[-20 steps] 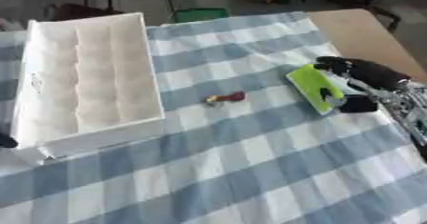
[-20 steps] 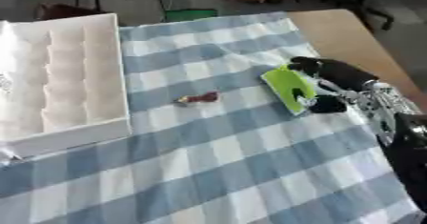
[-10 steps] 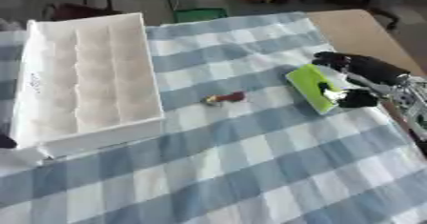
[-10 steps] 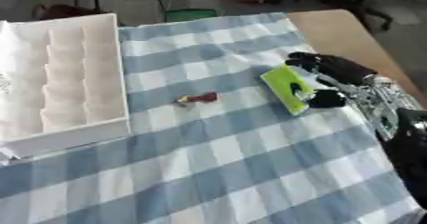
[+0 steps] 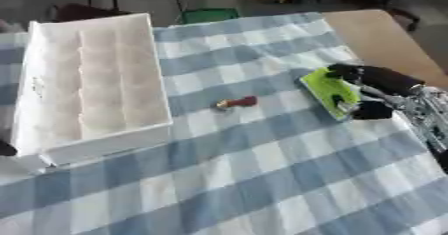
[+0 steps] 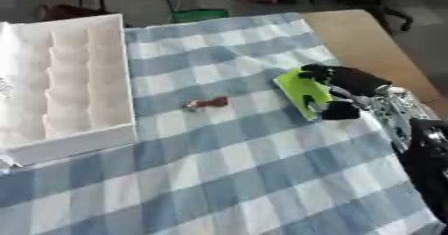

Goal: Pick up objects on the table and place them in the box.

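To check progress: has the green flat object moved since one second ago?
No. The green flat object lies on the same squares of the checked cloth, right hand at its edge.

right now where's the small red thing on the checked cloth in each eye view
Left eye view: the small red object lies just above centre on the blue and white checked cloth, between the white compartmented box and the flat green object at the right hand.
Right eye view: it sits left of centre, again between box and green object.
Shared landmark: the box's near right corner.
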Controlling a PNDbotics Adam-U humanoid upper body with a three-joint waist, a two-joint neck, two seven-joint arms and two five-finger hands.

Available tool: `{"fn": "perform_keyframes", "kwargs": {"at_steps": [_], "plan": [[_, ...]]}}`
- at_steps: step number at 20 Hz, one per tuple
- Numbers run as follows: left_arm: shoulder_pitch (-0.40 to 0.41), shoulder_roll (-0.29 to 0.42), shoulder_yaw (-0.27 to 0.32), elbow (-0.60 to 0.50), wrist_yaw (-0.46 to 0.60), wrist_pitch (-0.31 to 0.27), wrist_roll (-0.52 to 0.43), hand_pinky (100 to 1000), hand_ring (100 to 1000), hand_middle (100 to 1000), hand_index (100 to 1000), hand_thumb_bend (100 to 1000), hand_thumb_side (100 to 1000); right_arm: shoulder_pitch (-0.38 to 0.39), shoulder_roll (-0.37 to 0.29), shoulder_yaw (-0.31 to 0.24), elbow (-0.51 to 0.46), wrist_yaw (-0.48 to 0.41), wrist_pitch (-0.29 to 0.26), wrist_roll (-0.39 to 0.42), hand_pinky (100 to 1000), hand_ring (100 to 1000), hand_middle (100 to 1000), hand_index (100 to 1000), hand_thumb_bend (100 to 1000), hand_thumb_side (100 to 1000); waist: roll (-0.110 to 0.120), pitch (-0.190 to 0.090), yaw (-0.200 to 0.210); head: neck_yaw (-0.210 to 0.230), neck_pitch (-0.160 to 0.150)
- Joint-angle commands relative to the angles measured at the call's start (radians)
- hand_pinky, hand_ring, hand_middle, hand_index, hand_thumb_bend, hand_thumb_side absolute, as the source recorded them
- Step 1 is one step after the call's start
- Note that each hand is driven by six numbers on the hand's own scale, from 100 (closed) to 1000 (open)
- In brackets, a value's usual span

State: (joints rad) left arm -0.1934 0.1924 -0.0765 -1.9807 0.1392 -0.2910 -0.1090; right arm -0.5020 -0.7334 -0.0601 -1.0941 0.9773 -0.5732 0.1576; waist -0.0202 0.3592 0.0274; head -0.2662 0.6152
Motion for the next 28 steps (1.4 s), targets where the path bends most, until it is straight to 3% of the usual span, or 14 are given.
{"fn": "perform_keyframes", "kwargs": {"at_steps": [1, 4, 5, 6, 7, 10, 11, 12, 16, 17, 18, 20, 21, 28], "plan": [[-0.008, 0.006, -0.001, -0.019, 0.001, -0.002, -0.003, 475, 1000, 986, 821, 212, 747, -0.013, -0.024, -0.004, 0.002, 0.016, -0.001, -0.011, 877, 945, 999, 1000, 100, 849, 0.0, -0.015, 0.0, -0.004, -0.008], [-0.009, 0.006, -0.001, -0.019, 0.001, -0.003, -0.004, 475, 1000, 985, 821, 212, 747, -0.011, -0.023, -0.002, 0.001, 0.03, -0.003, -0.019, 833, 921, 996, 1000, 100, 784, 0.001, -0.015, -0.001, -0.004, -0.009], [-0.009, 0.006, -0.001, -0.019, 0.001, -0.003, -0.004, 475, 1000, 986, 821, 213, 748, -0.01, -0.023, -0.002, -0.001, 0.035, -0.003, -0.023, 760, 881, 992, 1000, 127, 689, 0.001, -0.014, -0.001, -0.004, -0.009], [-0.009, 0.006, -0.002, -0.019, 0.001, -0.002, -0.004, 475, 1000, 986, 821, 213, 748, -0.009, -0.023, -0.001, -0.003, 0.042, -0.002, -0.029, 760, 881, 992, 1000, 127, 689, 0.001, -0.014, -0.001, -0.004, -0.009], [-0.008, 0.005, -0.002, -0.019, 0.001, -0.002, -0.005, 475, 1000, 986, 821, 213, 748, -0.008, -0.023, -0.001, -0.004, 0.048, 0.0, -0.035, 689, 838, 987, 1000, 165, 574, 0.001, -0.014, -0.001, -0.005, -0.009], [-0.008, 0.005, -0.002, -0.019, 0.0, -0.002, -0.005, 475, 1000, 986, 821, 213, 748, -0.004, -0.022, 0.0, -0.006, 0.064, 0.008, -0.051, 675, 829, 987, 1000, 175, 544, 0.0, -0.014, -0.001, -0.005, -0.009], [-0.008, 0.005, -0.001, -0.019, 0.0, -0.001, -0.005, 475, 1000, 986, 821, 213, 749, -0.004, -0.022, 0.0, -0.007, 0.069, 0.011, -0.058, 516, 735, 978, 1000, 199, 455, 0.0, -0.014, -0.001, -0.005, -0.009], [-0.008, 0.005, -0.001, -0.019, -0.001, -0.001, -0.005, 475, 1000, 986, 821, 213, 749, -0.003, -0.022, -0.001, -0.009, 0.077, 0.018, -0.07, 516, 735, 978, 1000, 199, 455, -0.001, -0.013, -0.001, -0.006, -0.01], [-0.007, 0.004, -0.001, -0.019, -0.002, 0.001, -0.005, 475, 1000, 986, 820, 214, 750, 0.0, -0.021, 0.002, -0.01, 0.103, 0.03, -0.113, 352, 601, 955, 1000, 190, 439, -0.002, -0.013, -0.001, -0.007, -0.01], [-0.007, 0.004, -0.001, -0.019, -0.002, 0.001, -0.005, 475, 1000, 986, 820, 214, 750, 0.001, -0.021, 0.003, -0.009, 0.107, 0.031, -0.122, 207, 481, 921, 996, 180, 431, -0.002, -0.013, -0.001, -0.007, -0.01], [-0.007, 0.004, -0.001, -0.019, -0.002, 0.002, -0.005, 475, 1000, 987, 820, 215, 751, 0.001, -0.02, 0.002, -0.01, 0.108, 0.031, -0.136, 164, 437, 898, 981, 170, 420, -0.003, -0.013, -0.001, -0.006, -0.011], [-0.007, 0.004, -0.001, -0.019, -0.003, 0.003, -0.005, 475, 1000, 987, 820, 215, 751, 0.003, -0.021, 0.002, -0.01, 0.111, 0.029, -0.16, 149, 423, 887, 975, 171, 416, -0.003, -0.013, -0.002, -0.006, -0.011], [-0.007, 0.004, -0.001, -0.019, -0.003, 0.003, -0.005, 474, 1000, 987, 819, 215, 751, 0.003, -0.02, 0.002, -0.01, 0.111, 0.028, -0.17, 100, 357, 825, 919, 114, 361, -0.003, -0.013, -0.002, -0.006, -0.011], [-0.006, 0.004, 0.0, -0.019, -0.004, 0.005, -0.006, 474, 1000, 987, 820, 216, 751, 0.008, -0.027, -0.012, -0.061, 0.043, 0.006, -0.258, 100, 328, 786, 900, 100, 260, -0.006, -0.013, -0.005, -0.005, -0.009]]}}
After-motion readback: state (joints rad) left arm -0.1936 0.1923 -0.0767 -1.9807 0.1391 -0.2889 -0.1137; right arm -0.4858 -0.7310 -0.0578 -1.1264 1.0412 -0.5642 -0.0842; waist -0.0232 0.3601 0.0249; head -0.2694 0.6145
